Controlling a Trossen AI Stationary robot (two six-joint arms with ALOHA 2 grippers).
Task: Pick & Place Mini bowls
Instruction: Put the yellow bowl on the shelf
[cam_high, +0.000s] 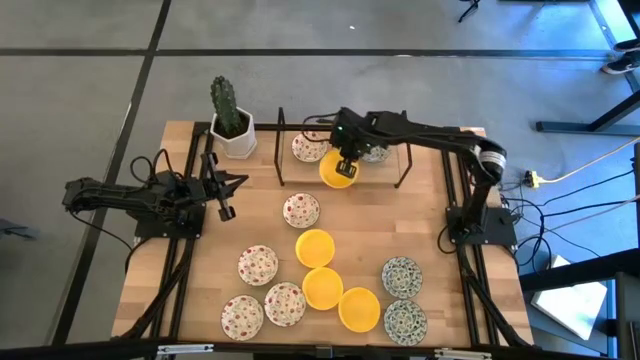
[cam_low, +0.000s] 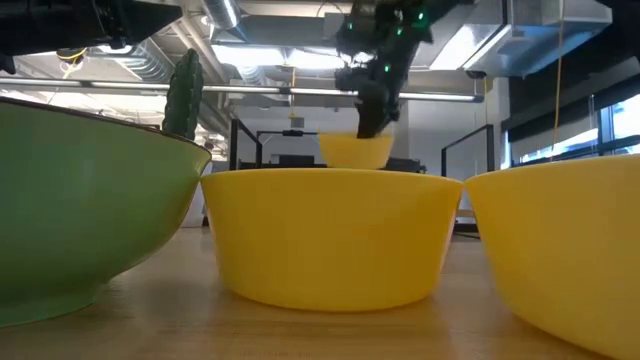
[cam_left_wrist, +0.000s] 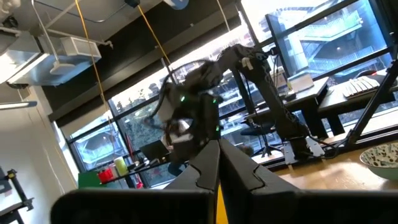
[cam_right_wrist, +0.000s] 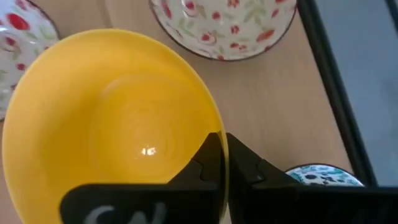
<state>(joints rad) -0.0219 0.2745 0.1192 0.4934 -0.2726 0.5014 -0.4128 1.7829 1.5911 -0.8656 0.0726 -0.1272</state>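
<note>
We see the right gripper (cam_high: 345, 168) clenched on the rim of a yellow mini bowl (cam_high: 337, 172), holding it above the far middle of the table (cam_high: 420, 215) near a red-speckled bowl (cam_high: 309, 147) under the black frame (cam_high: 281, 150). The left gripper (cam_high: 226, 197) waits clenched at the left, holding nothing.

Likely a lab — exposed ducts (cam_low: 150, 60), glass partitions (cam_low: 465, 150), concrete floor (cam_high: 80, 100).
</note>
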